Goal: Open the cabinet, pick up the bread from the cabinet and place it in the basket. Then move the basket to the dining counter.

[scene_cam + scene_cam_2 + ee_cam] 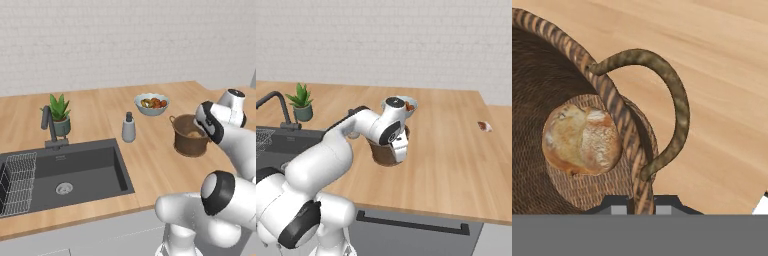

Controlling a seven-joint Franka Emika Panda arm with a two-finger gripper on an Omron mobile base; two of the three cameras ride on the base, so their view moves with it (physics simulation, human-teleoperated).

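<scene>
The brown woven basket [189, 144] [382, 155] stands on the light-wood dining counter [150, 160] [456, 165], right of the sink. A round crusty bread [582, 139] lies on the basket's bottom. My gripper [641, 209] [399, 149] reaches down at the basket's near side and is shut on its rim [614, 107], with one fingertip inside the wall and one outside. A loop handle [677, 100] arches from the rim just beyond the grip. The cabinet is below the counter.
A black sink [75, 175] with a tap [50, 125] and a wire rack [17, 182] lies at the left. Behind stand a potted plant [60, 115], a soap dispenser [129, 127] and a white fruit bowl [151, 104]. A small brown item [484, 126] sits far right.
</scene>
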